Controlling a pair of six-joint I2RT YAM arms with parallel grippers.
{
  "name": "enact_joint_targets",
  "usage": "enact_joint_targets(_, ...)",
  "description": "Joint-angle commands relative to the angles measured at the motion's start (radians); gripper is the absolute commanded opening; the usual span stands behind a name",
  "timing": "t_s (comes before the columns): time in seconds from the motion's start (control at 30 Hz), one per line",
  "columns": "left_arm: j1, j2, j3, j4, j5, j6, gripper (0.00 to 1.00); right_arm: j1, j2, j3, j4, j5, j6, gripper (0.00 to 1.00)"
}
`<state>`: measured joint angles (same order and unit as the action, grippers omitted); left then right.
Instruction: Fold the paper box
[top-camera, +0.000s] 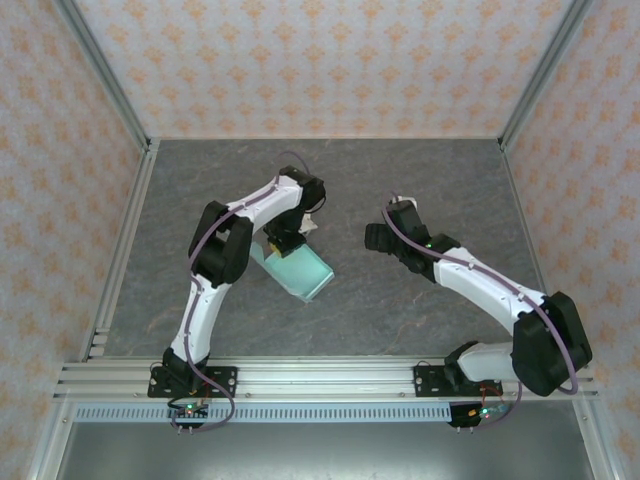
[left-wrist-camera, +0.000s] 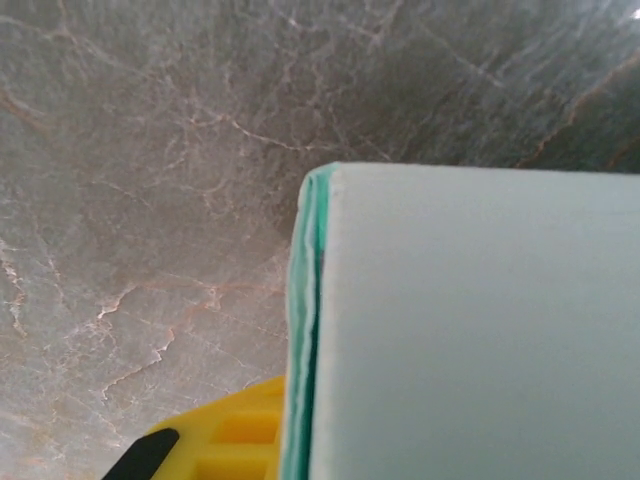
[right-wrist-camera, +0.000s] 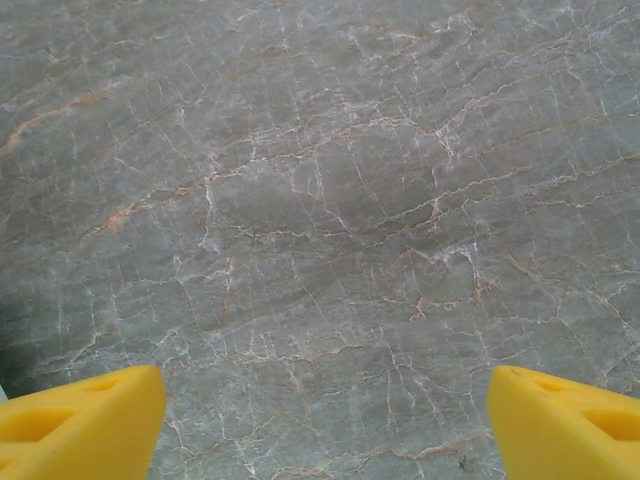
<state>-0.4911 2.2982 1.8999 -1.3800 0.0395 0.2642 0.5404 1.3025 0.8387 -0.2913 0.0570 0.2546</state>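
Paper box (top-camera: 303, 274) looks only partly folded, sitting a bit left of the table's (top-camera: 430, 320) middle and well off every edge; left gripper (top-camera: 287, 243) is nearly closed, pinching the box's far-left edge; up close, the layered card edge (left-wrist-camera: 303, 330) sits right against one yellow finger (left-wrist-camera: 225, 445); right gripper (top-camera: 378, 238) hangs just right of centre, fingers (right-wrist-camera: 85, 425) spread wide over bare surface; loads of room toward the far edge and near-right corner.
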Motion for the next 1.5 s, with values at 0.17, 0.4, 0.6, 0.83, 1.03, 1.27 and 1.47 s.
enact_joint_targets(0.17,-0.001,0.054,0.079,-0.034,-0.007,0.024,0.20,0.002,0.018,-0.002,0.008,0.032,0.009,0.84)
enact_joint_targets(0.4,0.000,0.028,0.083,0.000,0.042,0.042,0.38,0.001,0.021,0.009,0.000,0.025,0.003,0.84)
enact_joint_targets(0.6,0.000,-0.022,0.076,0.019,0.067,0.053,0.54,0.010,0.024,-0.006,0.023,-0.087,0.004,0.84)
enact_joint_targets(0.83,0.001,-0.145,0.050,0.083,0.138,0.064,0.66,0.070,0.098,-0.006,0.071,-0.260,0.002,0.82)
enact_joint_targets(1.03,0.014,-0.312,-0.005,0.222,0.168,0.007,0.67,0.095,0.203,0.038,0.107,-0.376,0.028,0.79)
enact_joint_targets(1.27,0.144,-0.693,-0.298,0.573,0.153,-0.302,0.64,0.105,0.332,0.086,0.164,-0.505,0.092,0.57)
enact_joint_targets(1.47,0.270,-0.977,-0.641,0.712,0.062,-0.547,0.63,0.106,0.344,0.102,0.162,-0.535,0.098,0.56)
